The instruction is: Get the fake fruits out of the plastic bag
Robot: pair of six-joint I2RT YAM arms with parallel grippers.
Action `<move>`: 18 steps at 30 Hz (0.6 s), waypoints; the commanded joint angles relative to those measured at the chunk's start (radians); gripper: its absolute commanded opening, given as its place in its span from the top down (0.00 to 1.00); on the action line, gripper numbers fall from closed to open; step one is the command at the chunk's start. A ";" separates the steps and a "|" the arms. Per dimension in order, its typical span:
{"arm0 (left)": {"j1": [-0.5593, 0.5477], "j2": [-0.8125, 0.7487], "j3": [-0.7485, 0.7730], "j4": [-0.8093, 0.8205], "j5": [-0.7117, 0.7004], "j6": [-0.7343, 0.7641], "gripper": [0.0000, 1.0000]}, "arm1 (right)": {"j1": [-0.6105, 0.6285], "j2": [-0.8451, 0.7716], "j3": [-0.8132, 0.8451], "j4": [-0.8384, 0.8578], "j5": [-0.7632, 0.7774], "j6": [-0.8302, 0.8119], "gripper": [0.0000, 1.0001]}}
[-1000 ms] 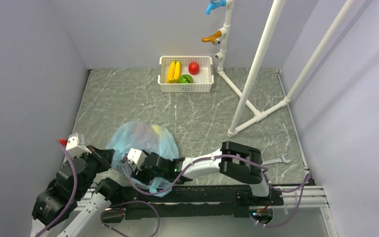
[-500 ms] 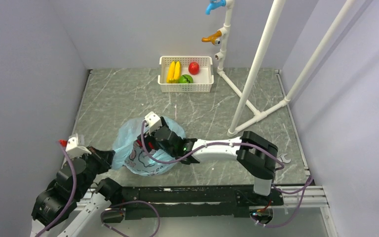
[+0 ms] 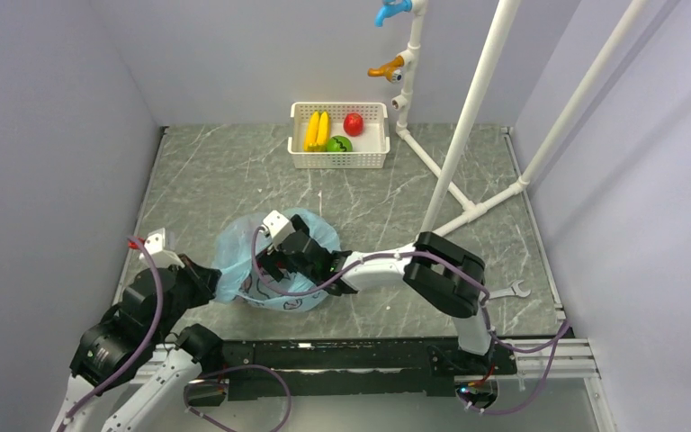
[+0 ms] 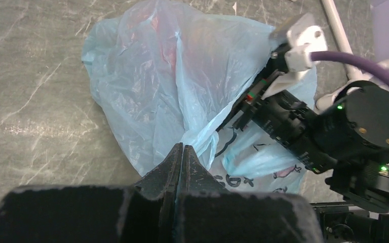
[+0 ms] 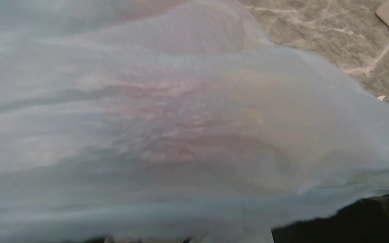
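**Near edge.** Left pincer (image 4: 182,150): clenched on a twisted strand of the bag (image 4: 147,86), pinching the film at its near-left side and holding it taut.

**Bag.** Light blue and crumpled, it lies on the counter (image 3: 225,171) in front of the arm bases. Its printed face is turned toward the near edge.

**Right pincer** (image 3: 272,266): pushed into the bag from the right. Film covers the whole wrist view and no fingers show, but it is released; I cannot tell whether it has hold of anything.

**Fruits** (image 5: 172,136): reddish and yellowish blurs seen through the film. They are inside the bag, and the number cannot be counted.

**Right of the bag.** Wrench (image 3: 509,291), lying apart on the counter.

**Far edge.** White basket (image 3: 337,162) holding two bananas (image 3: 317,131), a green fruit (image 3: 341,144) and a red round fruit (image 3: 354,123).

**Progress, as judged.** One red piece appears to be out already and lies in the basket. The coloured shapes in the bag suggest several pieces remain. The present step looks like a reach inside the bag while the left arm steadies it. No fruit is seen lifted clear.
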 commanded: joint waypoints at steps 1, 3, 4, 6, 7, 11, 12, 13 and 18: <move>-0.002 0.050 0.008 0.046 0.030 0.044 1.00 | -0.017 0.080 0.039 0.051 0.044 -0.130 0.01; -0.003 0.057 0.009 0.042 0.031 0.048 1.00 | -0.021 0.105 0.046 0.053 0.030 -0.151 0.01; -0.003 0.058 0.008 0.045 0.032 0.053 1.00 | -0.025 0.116 0.046 0.054 0.020 -0.157 0.01; -0.003 0.059 0.008 0.051 0.031 0.061 1.00 | -0.030 0.141 0.054 0.045 0.026 -0.152 0.01; -0.002 0.061 0.010 0.047 0.024 0.059 1.00 | -0.036 0.151 0.055 0.036 0.028 -0.140 0.02; -0.003 0.065 0.009 0.047 0.018 0.058 1.00 | -0.049 0.124 0.023 0.060 -0.005 -0.098 0.12; -0.002 0.069 0.009 0.049 0.019 0.060 1.00 | -0.051 0.101 0.017 0.066 -0.011 -0.092 0.15; -0.002 0.074 0.009 0.050 0.021 0.061 1.00 | -0.051 0.083 0.014 0.070 -0.020 -0.087 0.21; -0.003 0.114 0.006 0.071 0.032 0.076 1.00 | -0.054 -0.017 0.021 0.071 -0.084 -0.054 0.50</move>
